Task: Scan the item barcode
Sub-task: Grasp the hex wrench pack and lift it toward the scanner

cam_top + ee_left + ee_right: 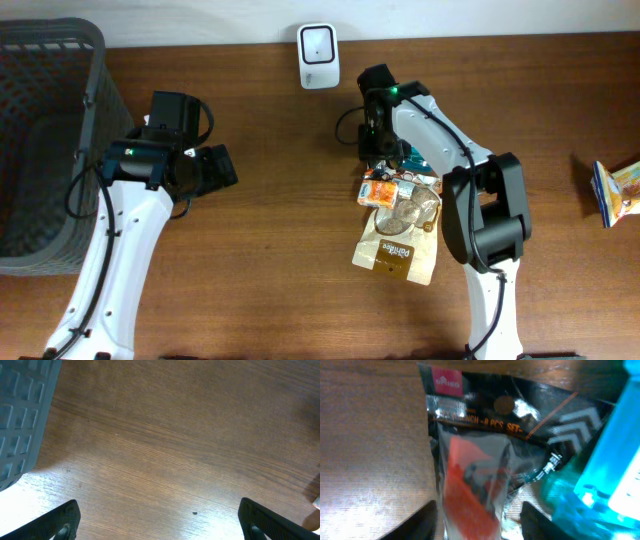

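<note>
The left gripper's (pixel 159 524) 2 fingers stood spread wide over bare table (pixel 165 450). The black packet (pixel 480 425) lay between the right gripper's (pixel 479 521) 2 fingers; whether they pinched it could not be told.

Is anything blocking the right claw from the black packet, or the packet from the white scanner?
Nothing visible does. The right claw hangs directly over the black packet, a finger on each side. Between it and the white scanner only bare table shows.
</note>
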Controlling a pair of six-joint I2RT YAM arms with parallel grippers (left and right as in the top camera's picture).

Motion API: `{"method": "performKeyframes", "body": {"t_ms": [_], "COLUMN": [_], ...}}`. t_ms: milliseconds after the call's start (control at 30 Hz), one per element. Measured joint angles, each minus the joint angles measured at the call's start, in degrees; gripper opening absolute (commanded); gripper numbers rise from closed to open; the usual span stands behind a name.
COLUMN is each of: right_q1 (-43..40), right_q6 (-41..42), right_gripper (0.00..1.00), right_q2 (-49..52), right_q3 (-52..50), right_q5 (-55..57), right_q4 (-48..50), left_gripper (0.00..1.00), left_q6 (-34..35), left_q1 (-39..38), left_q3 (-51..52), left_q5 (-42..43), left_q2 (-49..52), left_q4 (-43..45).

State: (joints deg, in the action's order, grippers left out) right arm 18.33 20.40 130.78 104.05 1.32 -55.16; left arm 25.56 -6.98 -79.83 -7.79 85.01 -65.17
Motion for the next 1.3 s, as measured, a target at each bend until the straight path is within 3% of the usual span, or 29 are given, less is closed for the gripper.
{"method": "performKeyframes", "body": {"t_ms": [467, 1033, 1167, 1300], "right_q1": [0.04, 0.11, 0.11, 0.11], "right_q6": [0.61, -1.38, -1.36, 0.44], "right_gripper": [0.14, 0.04, 0.04, 0.04], "right_q2": [0.07, 0.76, 0.76, 0.79], "right_q3": [-0.98, 18.49, 25.94, 26.88], "right_q5": [0.55, -0.46, -5.6, -13.44], "right_q4": [3.65, -2.08, 2.34, 11.5], "left_gripper": [0.99, 0.99, 0.99, 0.99], "left_q6": [0.0, 0.0, 0.0, 0.0], "left_q1": [0.0, 0.0, 0.0, 0.0], "left_q3": [0.0, 0.0, 0.0, 0.0], "left_q5": [0.0, 0.0, 0.0, 0.02], "left_q2": [0.0, -0.02, -0.02, -0.02], "left_q4": [0.0, -0.02, -0.02, -0.02]}}
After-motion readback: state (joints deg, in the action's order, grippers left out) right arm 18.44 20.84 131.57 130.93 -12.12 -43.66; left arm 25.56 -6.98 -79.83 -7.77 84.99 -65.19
